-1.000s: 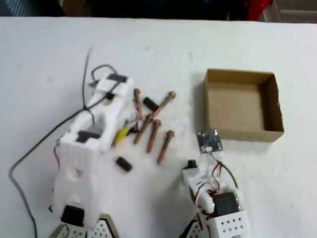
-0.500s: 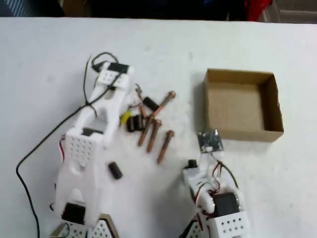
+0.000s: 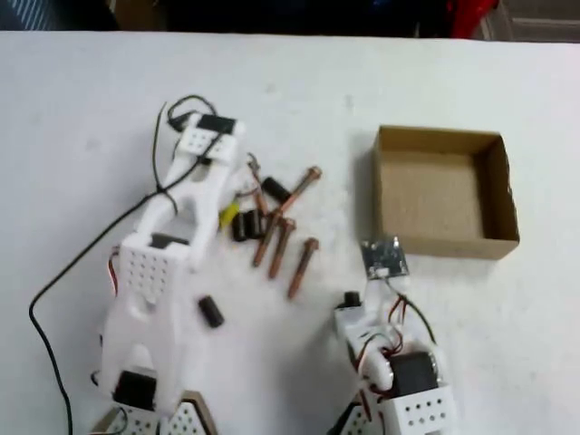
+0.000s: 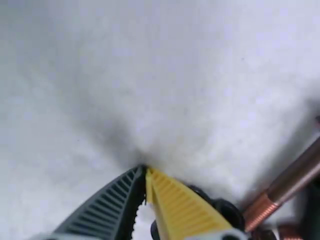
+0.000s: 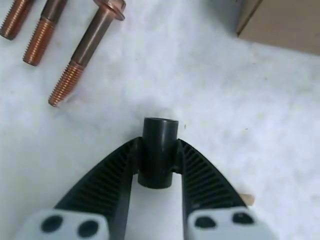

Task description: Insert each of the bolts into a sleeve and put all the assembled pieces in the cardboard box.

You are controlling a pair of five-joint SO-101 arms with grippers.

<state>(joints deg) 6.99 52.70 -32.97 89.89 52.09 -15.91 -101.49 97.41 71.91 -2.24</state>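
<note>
On the white table (image 3: 91, 91), right pincer (image 5: 159, 144) pinches a stubby black sleeve (image 5: 160, 131); left pincer (image 4: 145, 173) pressed together.

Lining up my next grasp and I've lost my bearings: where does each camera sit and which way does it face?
High view: fixed above the table, looking down on the left arm, right arm, bolts, loose sleeve and cardboard box.
Left wrist view: on the left arm, facing the table past its shut left hand; a bolt lies beside.
Right wrist view: on the right arm, facing the table past the right hand, shut on a sleeve.
Shared: high and right wrist views both show the bolts and the box.
</note>
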